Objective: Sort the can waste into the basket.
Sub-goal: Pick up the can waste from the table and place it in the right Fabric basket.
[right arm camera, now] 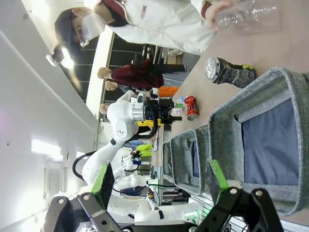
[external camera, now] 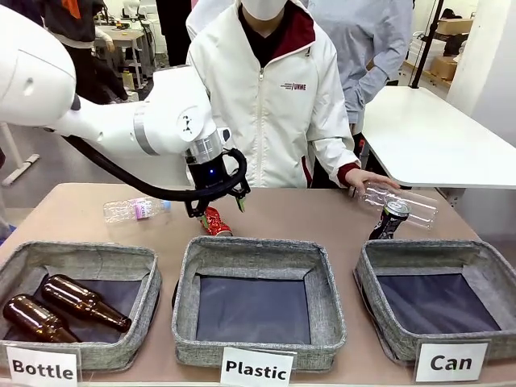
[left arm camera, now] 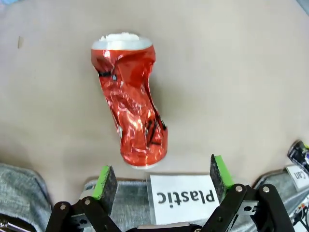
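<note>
1. Hovering open-jawed, left gripper (external camera: 217, 203) above crushed shiny red metal can (external camera: 216, 222) on tan tabletop (external camera: 314, 214).
2. Right gripper (right arm camera: 160, 180) gapes empty.
3. Dark logo-printed can (external camera: 390, 219) at grey felt "Can" basket's (external camera: 435, 251) eleven o'clock.

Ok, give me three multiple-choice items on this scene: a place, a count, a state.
1. The crushed shiny red metal can lies: A) on the table behind the grey felt basket carded Plastic; B) in a basket; C) in a hand.
2. Brown glass bottles in the basket carded Bottle: A) one; B) two; C) three.
3. The left gripper is: A) shut on the can; B) shut on a bottle; C) open.
Key: 1A, tabletop surrounds it; 2B, two lie there; 3C, its green pads stand apart.
</note>
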{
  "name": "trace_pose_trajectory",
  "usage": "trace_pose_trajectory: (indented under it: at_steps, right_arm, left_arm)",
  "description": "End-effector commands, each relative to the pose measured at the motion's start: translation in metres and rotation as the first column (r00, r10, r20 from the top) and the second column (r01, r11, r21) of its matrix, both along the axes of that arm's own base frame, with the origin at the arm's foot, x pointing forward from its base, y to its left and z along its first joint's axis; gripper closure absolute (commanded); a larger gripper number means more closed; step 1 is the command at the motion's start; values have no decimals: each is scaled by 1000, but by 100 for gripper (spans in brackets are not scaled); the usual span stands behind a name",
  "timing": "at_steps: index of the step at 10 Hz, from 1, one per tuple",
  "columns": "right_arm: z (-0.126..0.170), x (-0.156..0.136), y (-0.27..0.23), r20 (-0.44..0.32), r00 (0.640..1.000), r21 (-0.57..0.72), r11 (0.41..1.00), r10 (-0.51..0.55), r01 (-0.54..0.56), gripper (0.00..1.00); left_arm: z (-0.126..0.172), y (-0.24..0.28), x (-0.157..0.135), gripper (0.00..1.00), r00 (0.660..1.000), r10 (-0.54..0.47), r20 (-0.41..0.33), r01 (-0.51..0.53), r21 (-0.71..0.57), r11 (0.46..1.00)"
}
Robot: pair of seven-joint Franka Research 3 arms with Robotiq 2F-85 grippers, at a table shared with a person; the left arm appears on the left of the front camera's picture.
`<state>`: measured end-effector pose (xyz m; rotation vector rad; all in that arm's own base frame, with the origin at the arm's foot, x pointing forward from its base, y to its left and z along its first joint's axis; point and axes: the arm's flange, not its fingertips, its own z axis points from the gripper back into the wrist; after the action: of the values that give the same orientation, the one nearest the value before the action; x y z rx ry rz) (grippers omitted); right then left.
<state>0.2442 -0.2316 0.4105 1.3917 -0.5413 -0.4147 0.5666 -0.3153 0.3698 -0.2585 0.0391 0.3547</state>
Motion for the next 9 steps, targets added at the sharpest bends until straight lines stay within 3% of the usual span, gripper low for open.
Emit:
trace_pose_trajectory:
  at_steps: [1, 9]
  right_arm:
    - [1, 1, 0, 31, 1000, -1, 1000, -3, 3, 0]
    - [1, 1, 0, 31, 1000, -1, 1000, -3, 3, 0]
  left_arm:
    - [-12, 1, 6, 0, 999, 24, 47, -25, 17, 1000]
    - [-81, 12, 49, 0, 992, 109, 68, -115, 102, 988]
